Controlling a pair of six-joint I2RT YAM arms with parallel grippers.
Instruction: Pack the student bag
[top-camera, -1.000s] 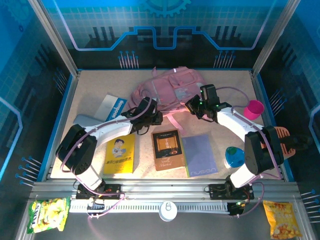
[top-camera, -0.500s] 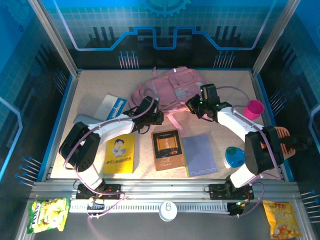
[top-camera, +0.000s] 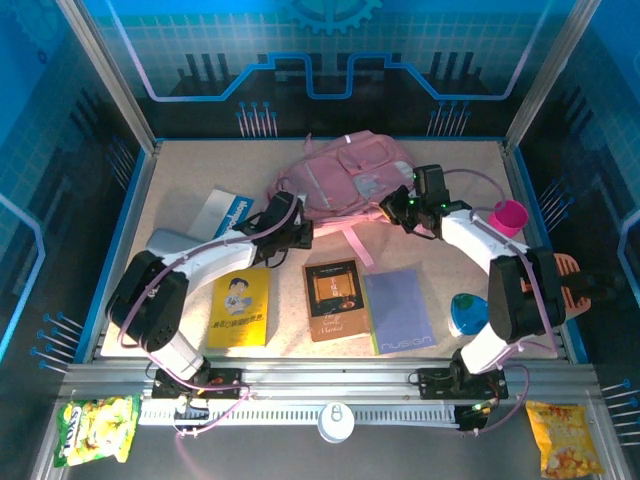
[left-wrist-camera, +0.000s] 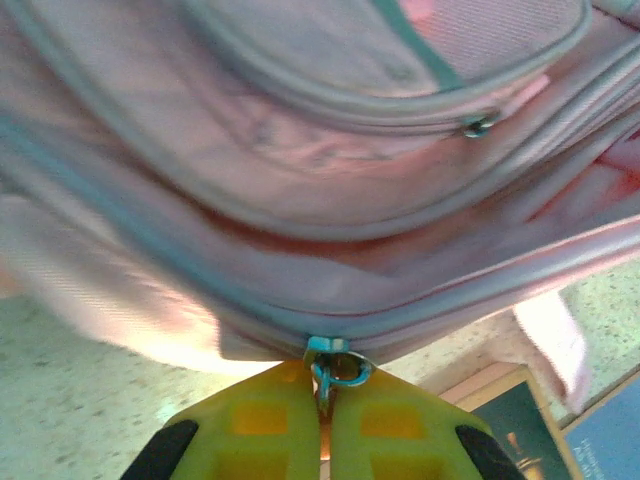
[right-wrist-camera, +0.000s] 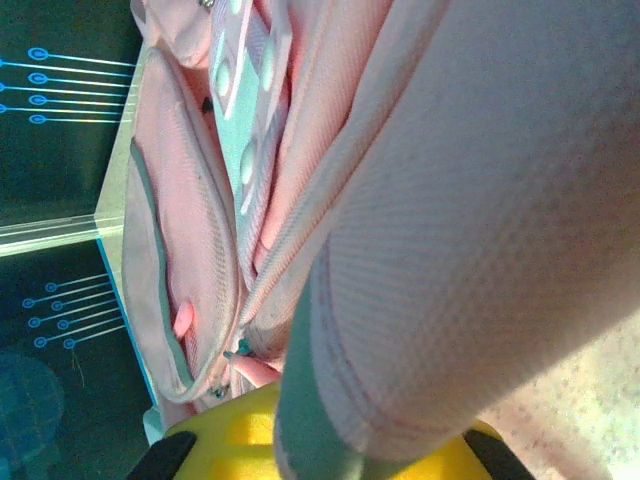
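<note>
Zip-opening step, judged from the two grips.

Top view: student bag (top-camera: 345, 178) lies at the far middle of the counter (top-camera: 190, 180). Left tool (top-camera: 297, 232) sits at the bag's near-left edge and right tool (top-camera: 398, 210) at its near-right edge. Yellow book (top-camera: 240, 307), brown book (top-camera: 334, 298) and grey-blue notebook (top-camera: 400, 308) lie in a row nearer, none packed yet. Magenta cup (top-camera: 509, 217) stands just right of the right arm.

Left wrist view: left tool (left-wrist-camera: 325, 400) is closed, its yellow fingers (left-wrist-camera: 260, 420) pressed together on the metal zip pull (left-wrist-camera: 335, 368). The pull hangs from the slider on the bag's (left-wrist-camera: 300, 150) near seam. The track to the right of the slider looks open.

Right wrist view: right tool (right-wrist-camera: 325, 455) is clamped on a thick fold of the bag's (right-wrist-camera: 480, 200) pink fabric with pale trim. The fold fills the gap between its fingers (right-wrist-camera: 215, 440).

Notes on doing it well:
- Draw the pull along the line of the track, not up or away from the bag. The grip is on a small ring and a sideways tug is likely to slip it out.
- Use the right tool as the anchor. The bag is soft and will probably drag with the slider unless the fabric is held taut against the pull.
- Follow the seam's curve, and go slowly where the trim bunches.
- Open far enough for the brown book, the widest-looking item, to pass.
</note>
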